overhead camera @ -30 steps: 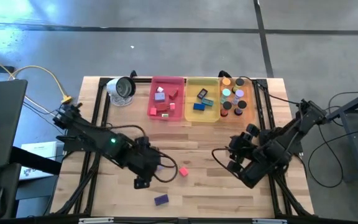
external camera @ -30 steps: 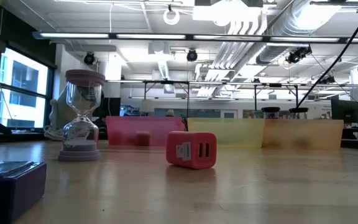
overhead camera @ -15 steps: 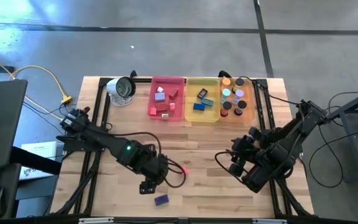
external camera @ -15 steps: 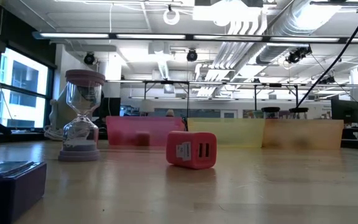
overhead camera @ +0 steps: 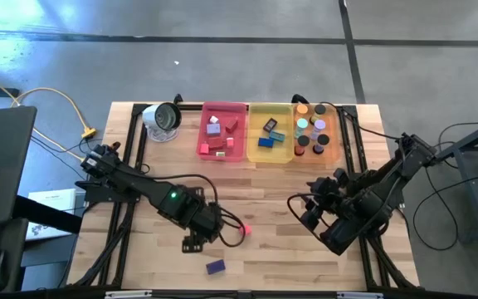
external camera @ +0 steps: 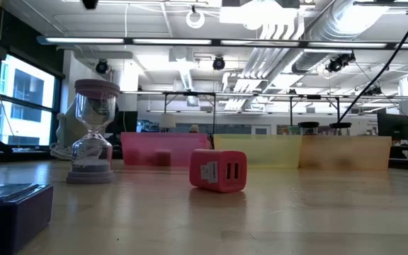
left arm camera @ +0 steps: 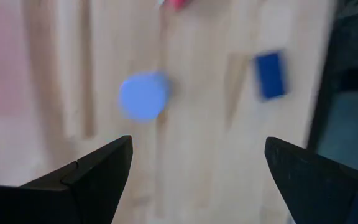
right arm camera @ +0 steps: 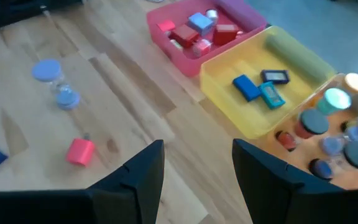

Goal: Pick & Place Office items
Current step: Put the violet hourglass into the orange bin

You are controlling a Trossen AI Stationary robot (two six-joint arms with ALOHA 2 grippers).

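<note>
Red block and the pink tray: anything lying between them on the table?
Nothing: in the right wrist view the wood between the red block and the pink tray is bare. The hourglass stands off to one side.

left gripper [overhead camera: 196, 241]: fingers spread wide, pointing down, near the table's front edge. right gripper [overhead camera: 305, 212]: partly open, empty, right side.

Hourglass [external camera: 93, 132] stood mid-table, in front of pink tray [overhead camera: 207, 133]; yellow [overhead camera: 255, 133] and seemingly orange [overhead camera: 335, 133] trays alongside.
</note>
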